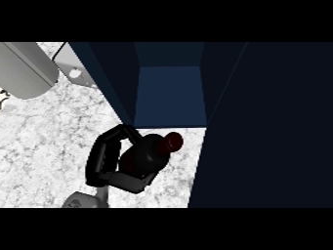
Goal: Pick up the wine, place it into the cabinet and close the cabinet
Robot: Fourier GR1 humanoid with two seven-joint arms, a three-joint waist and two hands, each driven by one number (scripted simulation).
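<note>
The wine bottle (149,155) is held in the curled fingers of the one visible hand (111,163) — side unclear — its cap pointed up-right toward the open cabinet (170,95) just beyond.

Hand (114,168) curled round wine bottle (151,152) at open cabinet (170,93) mouth.

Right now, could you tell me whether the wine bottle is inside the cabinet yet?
Not yet. The wine bottle, held by a hand, is just outside the cabinet opening.
</note>
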